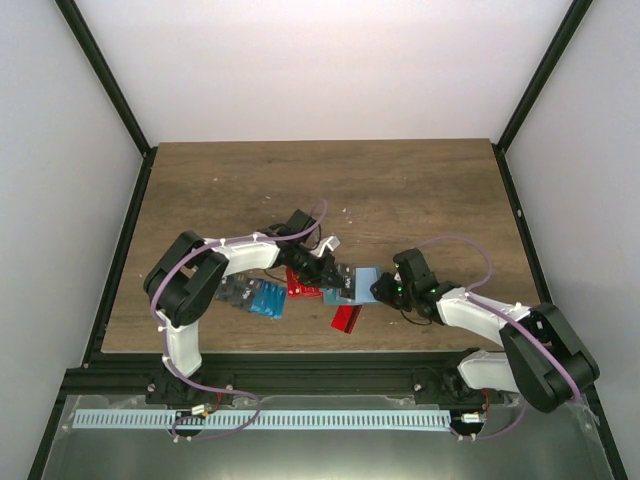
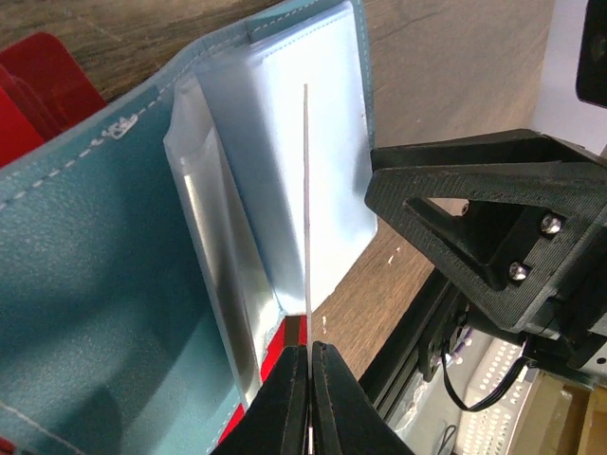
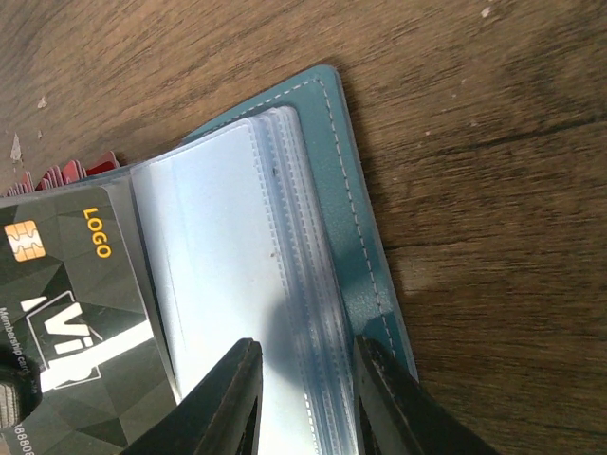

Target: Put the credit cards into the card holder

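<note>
Closest: my left gripper [image 2: 309,368] clamped on dark card [image 2: 306,209], edge-on over clear sleeves [image 2: 322,123] of card holder [image 2: 85,246]. My right gripper [image 3: 303,398] straddles those sleeves at holder's edge. Risk: card skids between pages, missing pocket mouth, if limp sleeve buckles.

The card holder [image 3: 353,204] is teal, one card [image 3: 76,322] black-patterned.
</note>
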{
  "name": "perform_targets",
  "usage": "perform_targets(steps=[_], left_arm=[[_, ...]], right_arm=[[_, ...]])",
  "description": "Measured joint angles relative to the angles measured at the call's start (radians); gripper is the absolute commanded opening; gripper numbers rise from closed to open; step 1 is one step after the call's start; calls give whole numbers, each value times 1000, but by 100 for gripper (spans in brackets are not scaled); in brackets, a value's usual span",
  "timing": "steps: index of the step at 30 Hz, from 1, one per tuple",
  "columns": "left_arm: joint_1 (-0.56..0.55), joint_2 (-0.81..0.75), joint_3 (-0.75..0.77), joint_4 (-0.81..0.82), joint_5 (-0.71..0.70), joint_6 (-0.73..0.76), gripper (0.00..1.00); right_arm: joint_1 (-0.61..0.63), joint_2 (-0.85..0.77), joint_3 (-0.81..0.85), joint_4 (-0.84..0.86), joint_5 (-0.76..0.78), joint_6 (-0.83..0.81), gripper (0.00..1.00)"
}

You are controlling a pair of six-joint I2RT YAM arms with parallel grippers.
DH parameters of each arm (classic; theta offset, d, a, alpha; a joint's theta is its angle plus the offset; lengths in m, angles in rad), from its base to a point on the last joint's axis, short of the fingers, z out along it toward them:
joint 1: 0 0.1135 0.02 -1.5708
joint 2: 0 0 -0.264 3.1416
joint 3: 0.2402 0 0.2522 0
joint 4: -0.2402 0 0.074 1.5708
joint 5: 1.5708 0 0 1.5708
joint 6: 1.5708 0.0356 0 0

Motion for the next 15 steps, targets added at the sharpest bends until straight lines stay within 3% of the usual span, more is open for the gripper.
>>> perform_targets(steps=[15], left_arm=[[2,77,30,-27,60,-7,4]], right_arm=[[0,-1,-2,3,-2,0,29]])
